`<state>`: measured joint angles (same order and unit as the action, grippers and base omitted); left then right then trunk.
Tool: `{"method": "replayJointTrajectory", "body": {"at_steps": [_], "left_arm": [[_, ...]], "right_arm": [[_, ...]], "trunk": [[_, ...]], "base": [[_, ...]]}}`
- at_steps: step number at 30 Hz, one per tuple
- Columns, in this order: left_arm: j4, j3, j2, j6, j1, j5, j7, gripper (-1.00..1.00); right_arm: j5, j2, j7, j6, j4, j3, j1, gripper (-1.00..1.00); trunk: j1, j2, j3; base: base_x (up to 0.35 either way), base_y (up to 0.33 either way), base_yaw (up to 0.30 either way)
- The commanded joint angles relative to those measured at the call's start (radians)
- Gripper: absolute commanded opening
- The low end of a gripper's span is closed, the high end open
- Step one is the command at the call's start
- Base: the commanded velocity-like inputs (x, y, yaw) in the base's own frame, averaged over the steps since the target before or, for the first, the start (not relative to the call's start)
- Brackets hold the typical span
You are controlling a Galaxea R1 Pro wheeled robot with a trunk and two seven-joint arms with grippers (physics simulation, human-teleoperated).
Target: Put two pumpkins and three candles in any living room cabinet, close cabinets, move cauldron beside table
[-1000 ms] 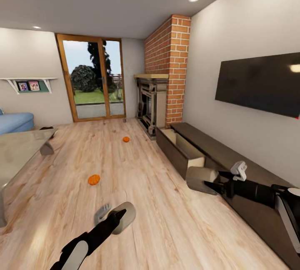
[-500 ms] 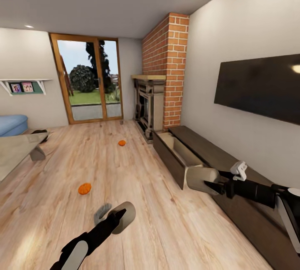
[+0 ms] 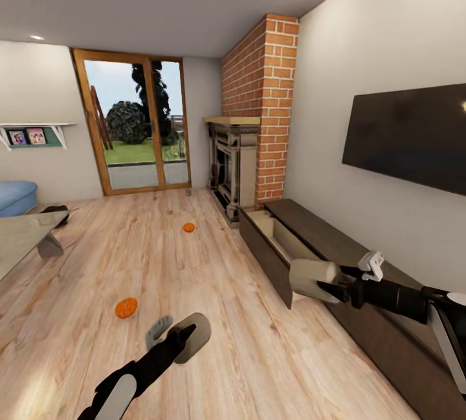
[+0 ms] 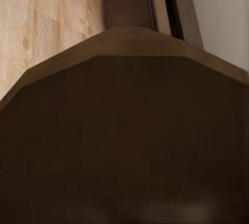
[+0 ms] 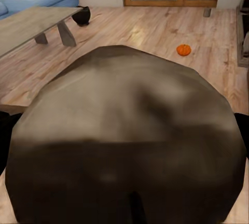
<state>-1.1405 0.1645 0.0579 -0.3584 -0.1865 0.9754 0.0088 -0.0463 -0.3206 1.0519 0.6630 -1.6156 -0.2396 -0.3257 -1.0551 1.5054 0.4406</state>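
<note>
The view has moved forward, so the open cabinet (image 3: 275, 248) drawer sits nearer. Each pincer, left (image 3: 184, 336) and right (image 3: 323, 283), pinches a candle; both pumpkins (image 3: 126, 307) lie on the floor.

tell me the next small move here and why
Probably roll forward toward the open drawer of the cabinet. Each tool, left and right, seems to hold a candle, and the drawer's pale inside lies ahead of the right one. Two pumpkins wait on the floor.
</note>
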Motion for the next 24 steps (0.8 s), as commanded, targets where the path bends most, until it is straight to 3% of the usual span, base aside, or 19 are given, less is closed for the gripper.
{"method": "replayJointTrajectory", "body": {"at_steps": [1,10,17,24], "left_arm": [[-0.001,0.001,0.001,-0.002,-0.001,0.007,0.001,-1.00],[-0.001,0.005,0.000,-0.001,-0.001,0.002,0.009,-1.00],[0.006,0.006,0.000,-0.006,-0.001,0.002,0.017,-1.00],[0.007,0.005,0.002,0.003,-0.001,0.001,0.006,-1.00]], "right_arm": [[-0.007,0.000,0.002,0.009,0.000,-0.001,-0.001,-1.00],[-0.007,0.000,0.001,0.009,0.000,-0.001,-0.001,-1.00],[-0.007,0.000,0.001,0.009,-0.001,-0.001,-0.001,-1.00],[-0.007,0.000,-0.001,0.008,0.000,-0.001,-0.001,-1.00]], "trunk": [[-0.001,0.001,0.001],[-0.001,0.001,0.001],[0.026,-0.048,-0.021],[0.026,-0.048,-0.021]], "base": [[0.336,0.100,0.000],[0.337,0.081,0.000],[0.294,-0.099,0.000],[0.319,-0.064,0.000]]}}
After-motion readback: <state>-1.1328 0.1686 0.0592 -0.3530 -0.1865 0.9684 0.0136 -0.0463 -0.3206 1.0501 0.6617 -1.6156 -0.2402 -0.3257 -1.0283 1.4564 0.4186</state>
